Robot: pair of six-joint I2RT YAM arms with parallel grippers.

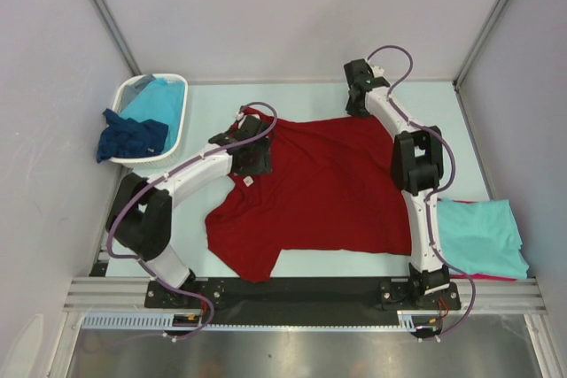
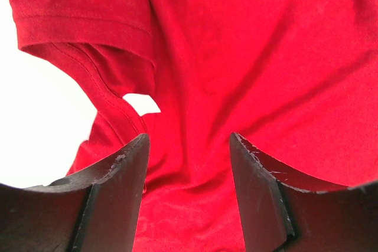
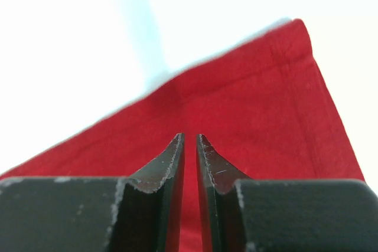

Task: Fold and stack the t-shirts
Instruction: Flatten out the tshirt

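A: Top view. Where is the dark red t-shirt [image 1: 328, 192]?

B: Spread open on the table [image 1: 310, 95], mid-field between the two arms. Its lower left edge is bunched and uneven.

A: The arms?

B: The left gripper [image 1: 252, 152] is above the shirt's upper left, over the cloth by the sleeve. The right gripper [image 1: 359, 99] is at the far right corner of the same shirt. Neither jaw opening can be read from this height.

A: Other cloth?

B: There is a white basket [image 1: 177, 152] at far left. A turquoise t-shirt [image 1: 159, 99] lies inside it and a navy t-shirt [image 1: 128, 135] hangs over its left rim. At near right is a folded turquoise shirt [image 1: 483, 236], with a second red t-shirt [image 1: 496, 278] showing as a strip under its near edge.

A: Left wrist view.

B: The left gripper [image 2: 189, 169] has its fingers wide apart with nothing between them. The dark red t-shirt [image 2: 248, 57] fills the frame below it, and the sleeve [image 2: 82, 4] is at upper left. A small white patch sits beside the sleeve seam; I cannot tell whether it is a label or the table.

A: Right wrist view.

B: The right gripper [image 3: 190, 163] has its fingers drawn almost together, leaving a thin slit that shows red. It is above the dark red t-shirt [image 3: 260, 104] near a hemmed corner, and the cloth runs forward from the tips to a point at upper right.
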